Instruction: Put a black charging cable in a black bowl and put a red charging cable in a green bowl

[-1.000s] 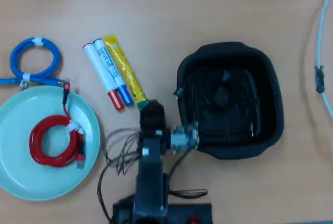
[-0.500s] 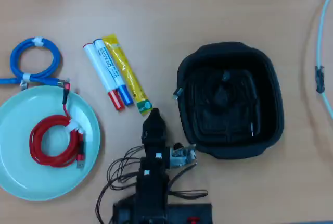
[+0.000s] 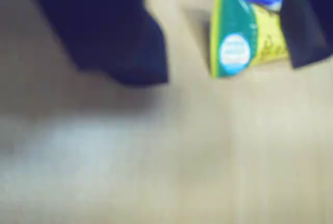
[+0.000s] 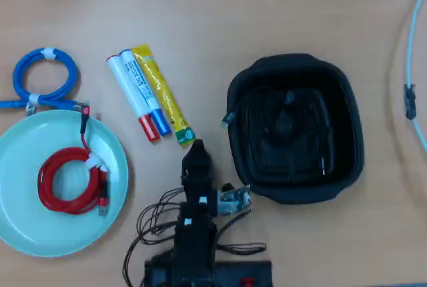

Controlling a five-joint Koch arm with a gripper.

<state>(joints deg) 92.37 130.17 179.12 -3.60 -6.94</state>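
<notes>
In the overhead view the red charging cable (image 4: 69, 181) lies coiled inside the green bowl (image 4: 20, 233) at the left. The black charging cable (image 4: 283, 123) is a dark coil on the floor of the black bowl (image 4: 353, 133), with one plug end over the bowl's left rim. My gripper (image 4: 195, 151) is down at the table near the arm's base, between the two bowls and touching neither. In the wrist view the gripper (image 3: 221, 70) is open: two dark blurred fingers (image 3: 114, 41) stand wide apart over bare table, holding nothing.
A blue cable coil (image 4: 45, 77) lies above the green bowl. Two markers (image 4: 137, 97) and a yellow packet (image 4: 162, 97) lie just ahead of the gripper; the packet (image 3: 244, 41) also shows in the wrist view. A pale cable (image 4: 410, 67) runs along the right edge. Loose wires (image 4: 157, 217) lie by the base.
One second ago the gripper was higher above the table. It has since come down to the table. Both cables stayed where they were.
</notes>
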